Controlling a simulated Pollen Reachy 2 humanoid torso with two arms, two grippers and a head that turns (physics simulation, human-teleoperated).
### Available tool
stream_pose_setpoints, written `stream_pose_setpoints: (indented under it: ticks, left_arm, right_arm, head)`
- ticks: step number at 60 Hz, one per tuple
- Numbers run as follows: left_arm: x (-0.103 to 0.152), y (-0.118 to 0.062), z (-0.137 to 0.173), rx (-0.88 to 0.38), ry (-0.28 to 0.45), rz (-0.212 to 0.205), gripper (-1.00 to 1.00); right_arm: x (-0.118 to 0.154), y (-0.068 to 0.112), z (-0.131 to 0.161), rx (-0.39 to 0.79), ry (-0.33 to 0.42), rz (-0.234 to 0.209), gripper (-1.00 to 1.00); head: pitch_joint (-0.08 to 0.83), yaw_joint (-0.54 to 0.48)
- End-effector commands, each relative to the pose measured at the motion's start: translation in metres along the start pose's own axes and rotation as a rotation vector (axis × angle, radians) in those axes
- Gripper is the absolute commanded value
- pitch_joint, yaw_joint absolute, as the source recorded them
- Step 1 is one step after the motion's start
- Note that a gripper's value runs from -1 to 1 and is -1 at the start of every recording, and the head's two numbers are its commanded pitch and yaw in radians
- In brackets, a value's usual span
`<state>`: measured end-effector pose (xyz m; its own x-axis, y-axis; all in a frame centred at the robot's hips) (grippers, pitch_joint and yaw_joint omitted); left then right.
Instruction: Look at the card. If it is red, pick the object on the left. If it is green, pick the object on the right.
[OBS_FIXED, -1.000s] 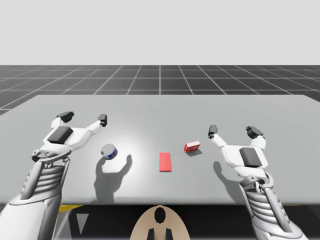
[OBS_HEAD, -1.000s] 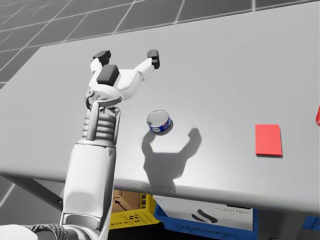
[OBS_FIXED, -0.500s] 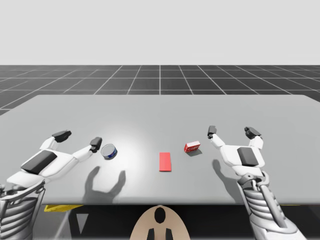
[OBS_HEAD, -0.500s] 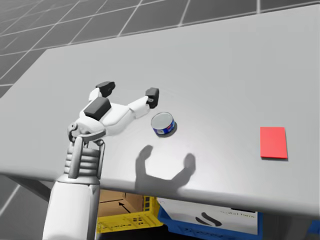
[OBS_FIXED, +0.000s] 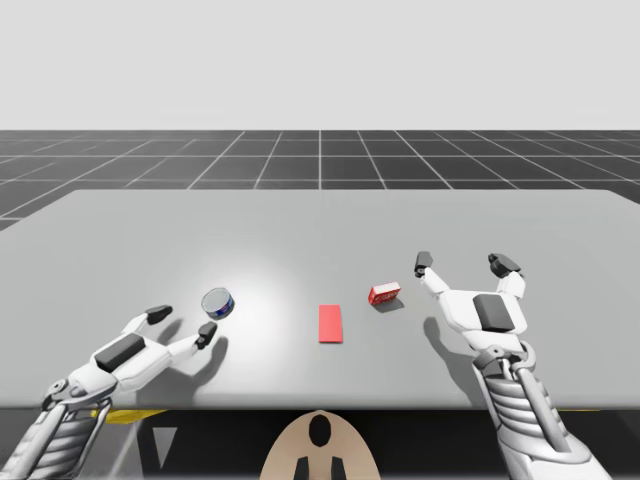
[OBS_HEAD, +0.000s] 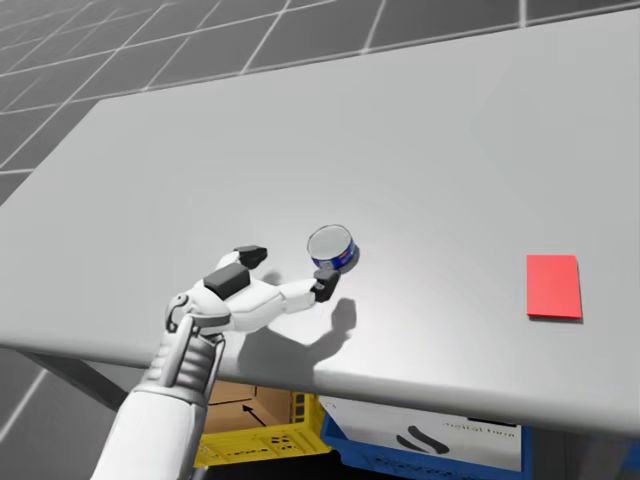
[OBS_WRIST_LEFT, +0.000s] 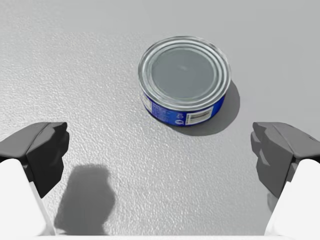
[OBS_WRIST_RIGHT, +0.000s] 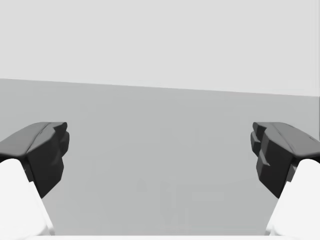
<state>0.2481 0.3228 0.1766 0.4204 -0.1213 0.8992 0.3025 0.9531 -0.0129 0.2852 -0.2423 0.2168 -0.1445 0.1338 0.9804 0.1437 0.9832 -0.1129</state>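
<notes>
Left of red card (OBS_FIXED: 331, 323): blue can (OBS_FIXED: 218, 303), just ahead of left gripper (OBS_FIXED: 183, 323), fingers spread. Right of card: right gripper (OBS_FIXED: 464, 263), spread.

Right claw (OBS_WRIST_RIGHT: 160, 157) spread wide; dark fingertips (OBS_WRIST_RIGHT: 47, 150) well apart. Grey desk (OBS_WRIST_RIGHT: 160, 125) lies ahead of it, far edge running level against a pale, plain background.
</notes>
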Motion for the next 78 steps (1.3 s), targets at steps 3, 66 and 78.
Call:
stream_pose_setpoints:
  ticks: [3,66,78]
  left_arm:
    - [-0.001,0.0,-0.023,-0.004,0.054,0.0,-1.0]
    - [0.005,-0.019,-0.071,0.088,0.147,-0.106,1.0]
    - [0.004,-0.019,-0.071,0.091,0.148,-0.113,1.0]
  right_arm:
    - [-0.002,0.003,0.001,-0.002,0.001,-0.003,-1.0]
    - [-0.002,0.002,0.001,0.001,-0.001,0.009,-1.0]
    - [-0.003,0.003,0.001,0.0,0.001,0.013,-1.0]
  head:
    - [0.692,0.41]
    - [0.599,0.41]
    - [0.427,0.42]
